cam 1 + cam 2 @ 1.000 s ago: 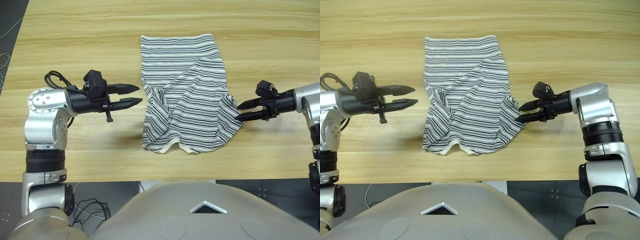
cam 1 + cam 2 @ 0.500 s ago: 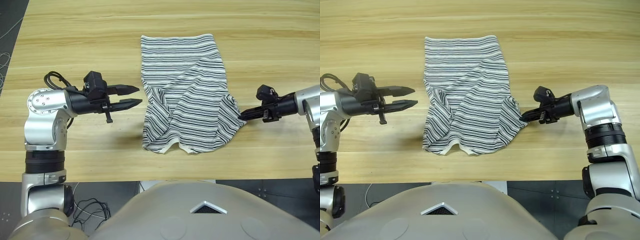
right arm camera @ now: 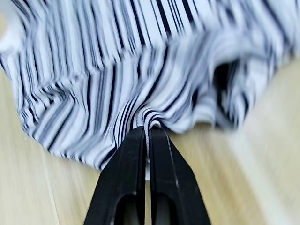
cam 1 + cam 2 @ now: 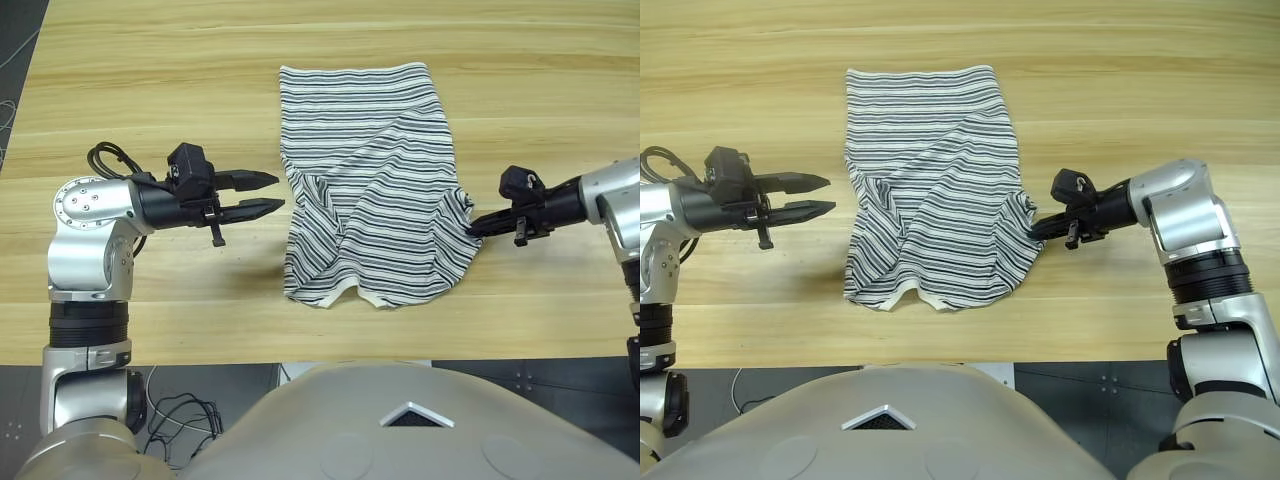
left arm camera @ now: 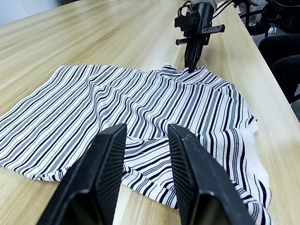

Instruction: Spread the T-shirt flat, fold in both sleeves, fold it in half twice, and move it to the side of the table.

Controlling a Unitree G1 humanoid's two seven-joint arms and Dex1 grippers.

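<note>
Right wrist view has the right hand (image 3: 148, 131) nipped shut on a fold at the T-shirt (image 4: 365, 185) edge. The left hand (image 4: 270, 192) hovers partly open beside the opposite edge. Crumpled mid worktop (image 4: 150, 80), the cloth looks light, limp and stretchy, so hems or corners should hold best; thin pinches may slip.

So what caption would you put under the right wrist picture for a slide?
Right end effector shut on a pinched fold at the edge of the striped T-shirt lying on the wooden table.
</note>
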